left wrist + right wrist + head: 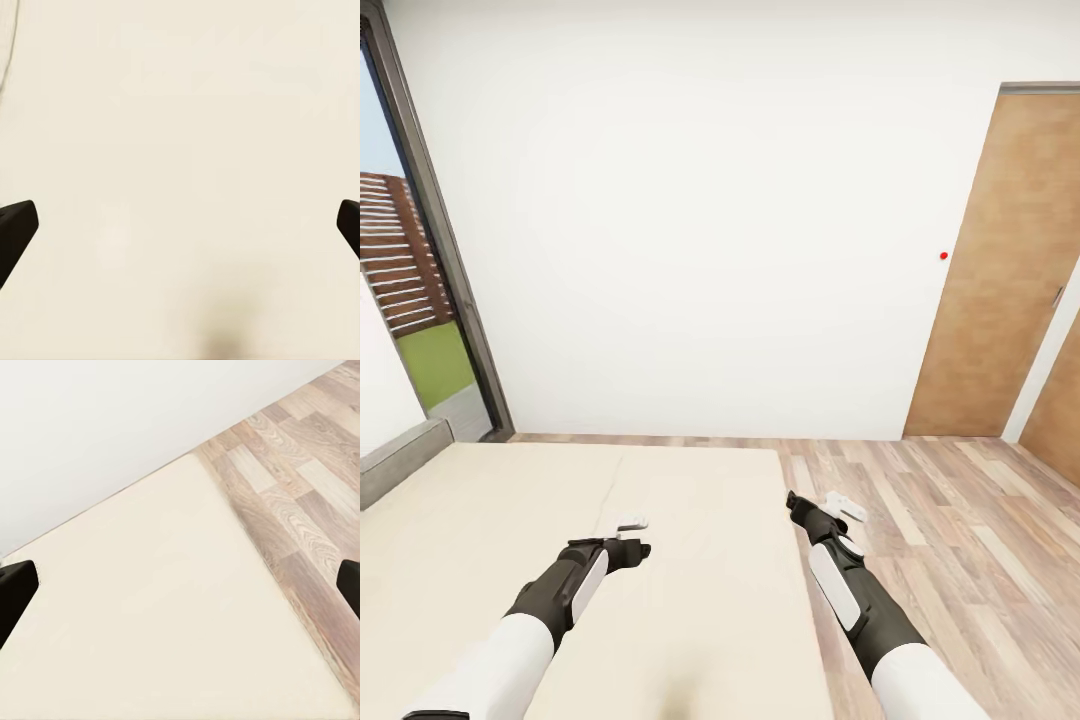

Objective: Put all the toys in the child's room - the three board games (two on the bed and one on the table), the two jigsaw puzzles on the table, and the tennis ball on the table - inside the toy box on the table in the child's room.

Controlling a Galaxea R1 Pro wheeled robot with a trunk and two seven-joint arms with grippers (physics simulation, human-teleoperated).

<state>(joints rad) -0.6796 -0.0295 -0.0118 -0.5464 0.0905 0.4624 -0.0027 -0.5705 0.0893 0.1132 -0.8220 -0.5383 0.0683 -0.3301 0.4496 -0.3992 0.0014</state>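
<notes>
So the robot is standing over the bed (690, 520), and no board games are showing on the mattress from here. The left claw (632, 537) is hanging wide open over bare beige, gripping nothing. The right claw (838, 507) is hovering by the bed's edge above the wood floor (960, 520), also wide open and empty. My guess: it's hunting for the games.
</notes>
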